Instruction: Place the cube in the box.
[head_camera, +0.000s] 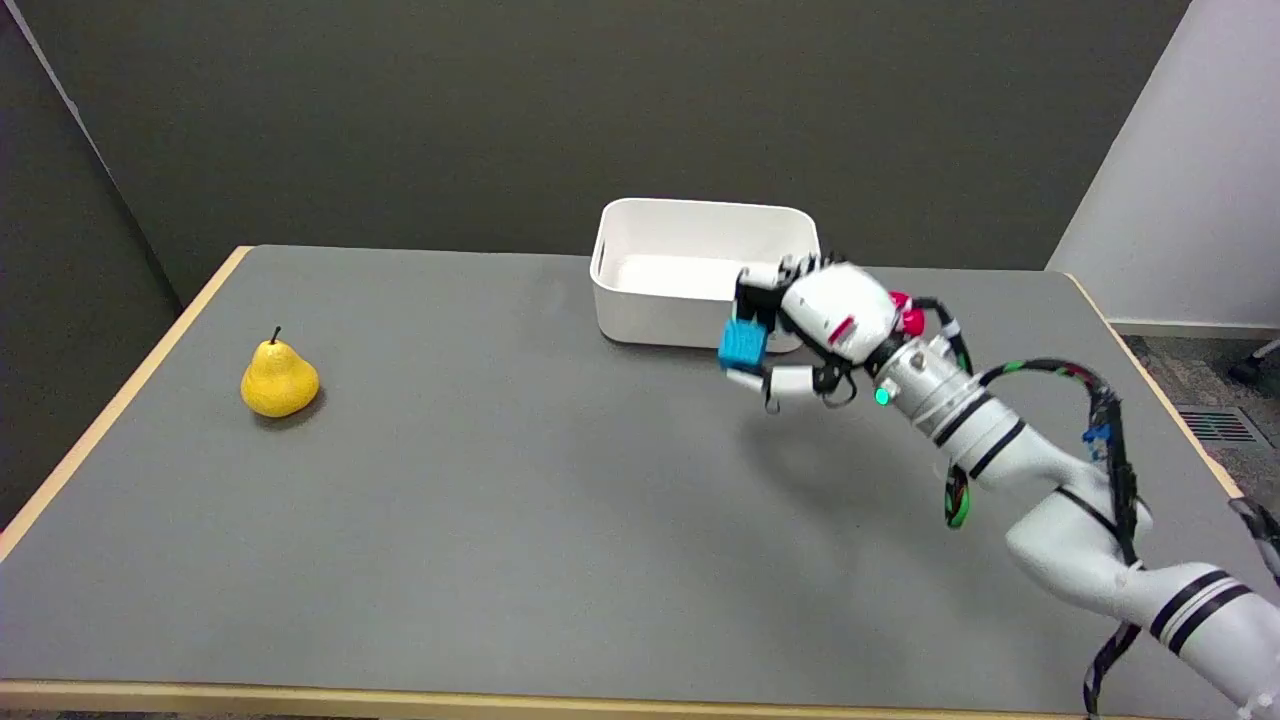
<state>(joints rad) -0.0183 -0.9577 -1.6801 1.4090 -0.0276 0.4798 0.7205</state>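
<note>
one cube (743, 345), one box (700, 272), one pear (279, 378), and one hand (812, 325) at work on the grey surface (520, 500). the right arm (1040, 490) reaches in from the lower right of the frame, angled up and left, with a green light showing at the wrist. the hand is grasping the blue cube, fingers above it and thumb below, holding it in the air right of centre. in the picture the cube sits just in front of the box's near wall, by its right corner, not inside. the white box stands open at upper centre. the yellow pear rests upright at the left of the frame, well apart from everything else.
</note>
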